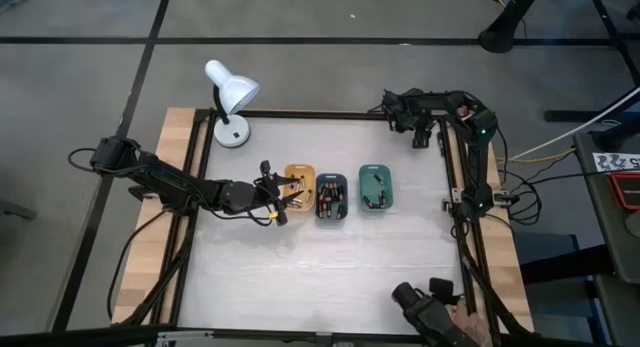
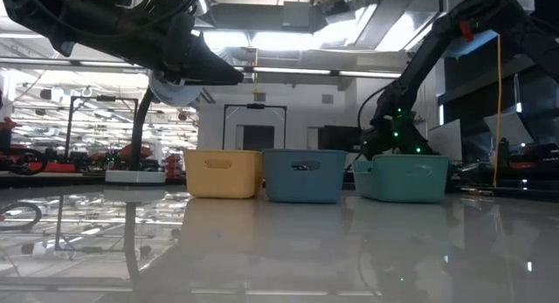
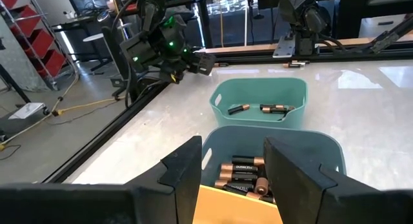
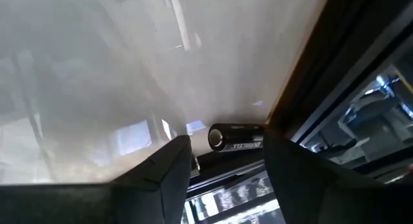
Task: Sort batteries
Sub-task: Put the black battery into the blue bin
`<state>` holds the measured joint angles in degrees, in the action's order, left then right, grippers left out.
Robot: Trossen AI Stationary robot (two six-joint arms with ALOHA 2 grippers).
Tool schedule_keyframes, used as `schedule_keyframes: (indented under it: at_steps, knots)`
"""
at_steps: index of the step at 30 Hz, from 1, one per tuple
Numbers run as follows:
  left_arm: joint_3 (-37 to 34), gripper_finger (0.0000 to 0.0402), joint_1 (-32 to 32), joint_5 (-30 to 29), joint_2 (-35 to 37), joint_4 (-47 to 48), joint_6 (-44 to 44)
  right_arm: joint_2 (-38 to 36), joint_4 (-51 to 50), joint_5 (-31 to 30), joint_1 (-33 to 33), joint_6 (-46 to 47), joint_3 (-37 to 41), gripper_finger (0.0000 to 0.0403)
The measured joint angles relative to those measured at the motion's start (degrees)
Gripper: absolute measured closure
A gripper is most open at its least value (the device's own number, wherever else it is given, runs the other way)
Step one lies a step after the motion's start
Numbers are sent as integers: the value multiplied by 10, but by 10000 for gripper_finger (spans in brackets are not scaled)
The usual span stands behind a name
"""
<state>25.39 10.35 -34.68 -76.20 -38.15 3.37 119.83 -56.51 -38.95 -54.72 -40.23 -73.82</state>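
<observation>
— Where are the batteries?

— In three small trays in a row mid-table. The orange tray (image 1: 300,179) sits at the nine o'clock end, the dark blue tray (image 1: 332,197) in the middle, the teal tray (image 1: 376,187) at the three o'clock end. The middle one holds a packed cluster of batteries (image 3: 240,173); the teal one has only a few (image 3: 261,108), lying loose on its floor.

— And the left arm?

— Stretched in from the nine o'clock side. The left gripper (image 1: 278,195) hangs over the orange tray's near edge, fingers (image 3: 184,169) spread apart with nothing between them. From its wrist camera you look past them into the blue tray, then the teal one beyond.

— The right one?

— Folded back at the two o'clock corner, right gripper (image 1: 423,135) pointing down at the table's edge by the frame. Its fingers are apart, and a single dark battery (image 4: 236,137) lies on the surface just beyond the gap between them, not pinched.

— Anything else?

— A white desk lamp (image 1: 232,97) at eleven o'clock.
</observation>
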Motion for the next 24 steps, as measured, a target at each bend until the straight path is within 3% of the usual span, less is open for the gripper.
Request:
schedule_keyframes:
  at_steps: [16,24]
  knots:
    - [0,245,0,0,0,0,0,0,46,-19,0,-180,0,211]
    - [0,245,0,0,0,1,0,0,42,8,-1,-188,2,293]
